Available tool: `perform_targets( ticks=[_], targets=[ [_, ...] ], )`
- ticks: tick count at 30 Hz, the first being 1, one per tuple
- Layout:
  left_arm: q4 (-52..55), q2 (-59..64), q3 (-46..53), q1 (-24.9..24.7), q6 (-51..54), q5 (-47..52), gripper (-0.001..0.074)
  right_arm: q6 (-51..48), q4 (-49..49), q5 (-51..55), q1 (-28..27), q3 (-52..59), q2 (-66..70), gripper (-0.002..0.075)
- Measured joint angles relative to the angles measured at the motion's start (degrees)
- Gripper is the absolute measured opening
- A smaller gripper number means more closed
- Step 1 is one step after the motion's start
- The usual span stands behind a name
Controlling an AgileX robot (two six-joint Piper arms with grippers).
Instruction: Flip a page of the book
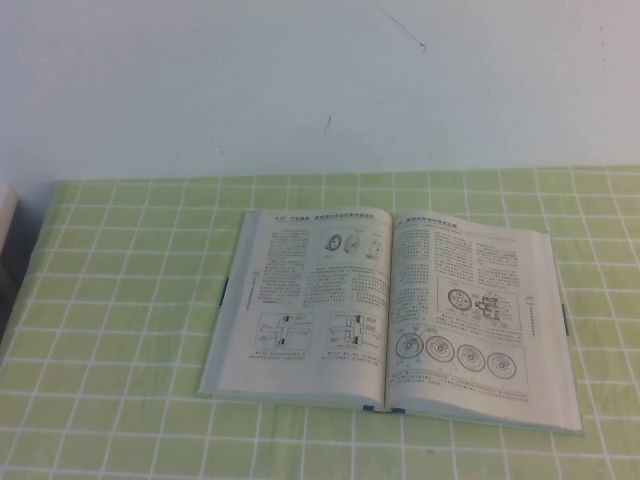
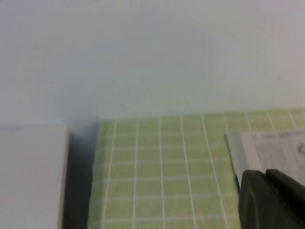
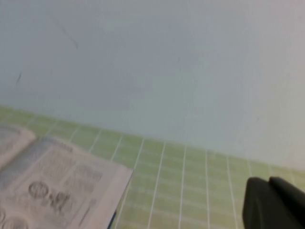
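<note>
The book (image 1: 390, 315) lies open and flat on the green checked tablecloth, with a thin teal cover edge along its sides. The page (image 1: 475, 315) with dense text and a row of four round diagrams lies flat as the right-hand leaf. Neither arm shows in the high view. In the left wrist view my left gripper (image 2: 264, 172) is shut and empty, well short of the book and high above the table. In the right wrist view my right gripper (image 3: 268, 180) is shut and empty, well clear of the book's far right corner (image 3: 57, 183).
The green checked tablecloth (image 1: 120, 330) covers the table up to a pale wall (image 1: 300, 80) behind. A whitish block (image 2: 31, 176) stands off the table's left edge, past a dark gap, and it also shows in the high view (image 1: 6, 215).
</note>
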Motion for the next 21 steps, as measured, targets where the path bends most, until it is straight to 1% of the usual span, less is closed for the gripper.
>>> perform_targets(
  ticks=[4,6,9,11,14,17,21],
  targets=[
    [-10.45,10.67,-5.55,0.0,11.95,8.39,-0.0004,0.0,0.08,8.31,0.0,-5.11,10.45,-0.0003],
    [-17.57,16.03,-7.05,0.0,15.03,10.29,-0.0004,-0.08,0.81,10.99,0.0,-7.46,15.65,-0.0003],
    [-29.05,25.61,-7.86,0.0,22.38,10.83,-0.0004,-1.45,2.5,12.96,0.0,-11.38,23.83,-0.0003],
    [-37.49,31.8,-7.99,-0.03,31.47,10.18,-0.0004,-3.58,4.97,13.21,0.0,-13.71,28.9,-0.0003],
    [-46.01,40.81,-9.23,-1.87,40.92,6.82,-0.0004,-7.38,9.58,12.06,0.0,-15.82,35.84,-0.0003],
    [-47.38,49.47,-12.5,-5.45,43.83,2.94,-0.0004,-11.54,15.33,9.16,0.0,-16.61,42.79,-0.0003],
    [-41.97,59.76,-17.04,-10.92,43.87,1.03,-0.0004,-18.84,23.69,5.11,0.0,-16.69,50.81,-0.0003]
  ],
)
